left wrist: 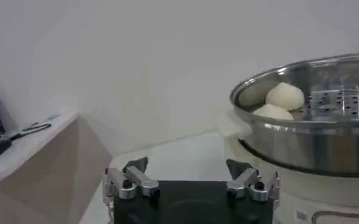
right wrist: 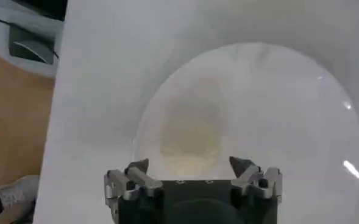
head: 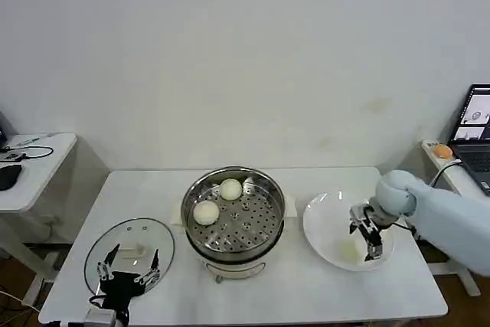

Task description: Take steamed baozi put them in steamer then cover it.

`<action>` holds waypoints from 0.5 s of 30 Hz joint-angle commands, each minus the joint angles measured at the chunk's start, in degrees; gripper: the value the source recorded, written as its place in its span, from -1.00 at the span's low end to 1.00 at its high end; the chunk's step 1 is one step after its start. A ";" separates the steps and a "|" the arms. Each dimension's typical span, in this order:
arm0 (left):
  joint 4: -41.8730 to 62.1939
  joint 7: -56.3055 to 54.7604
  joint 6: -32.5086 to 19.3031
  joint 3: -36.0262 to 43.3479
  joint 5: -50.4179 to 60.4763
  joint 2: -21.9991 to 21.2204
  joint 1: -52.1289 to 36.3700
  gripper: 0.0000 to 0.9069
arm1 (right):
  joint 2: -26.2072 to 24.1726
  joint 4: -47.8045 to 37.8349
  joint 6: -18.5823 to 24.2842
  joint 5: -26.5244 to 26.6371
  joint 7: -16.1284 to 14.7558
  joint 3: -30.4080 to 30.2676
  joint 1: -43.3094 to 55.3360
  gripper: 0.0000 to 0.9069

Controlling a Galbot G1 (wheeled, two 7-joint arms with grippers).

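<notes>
Two baozi [head: 206, 213] sit in the steamer [head: 233, 220] already, side by side on the perforated tray toward its far-left part, and they show over the steel rim [left wrist: 301, 131] in the left wrist view too. Starting at the left of the white surface [head: 306, 289]: the glass cover [head: 129, 254] lies flat near the front edge, cream handle up, and the left gripper [head: 128, 269] hovers over its near rim, fingers spread wide with nothing between them. At the centre stands the steamer on its white base, uncovered. On to the right, the white plate [head: 329, 216] lies just beside the steamer, and the right gripper [head: 367, 244] is down over it, fingers [right wrist: 138, 168] apart, with a pale baozi [right wrist: 194, 143] on the plate directly ahead of the open tips, not gripped.
</notes>
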 commanded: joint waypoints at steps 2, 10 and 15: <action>0.28 -0.06 -0.10 -0.09 0.00 -0.04 0.09 1.00 | 1.90 -2.26 0.18 -2.03 1.98 1.70 -2.97 1.00; 0.63 -0.13 -0.15 -0.14 0.04 0.00 -0.08 1.00 | 1.93 -2.05 -0.28 -1.95 2.23 1.75 -3.76 1.00; 0.71 -0.14 -0.16 -0.07 0.06 -0.04 -0.14 1.00 | 2.17 -2.47 -1.26 -1.54 3.74 1.65 -3.92 0.93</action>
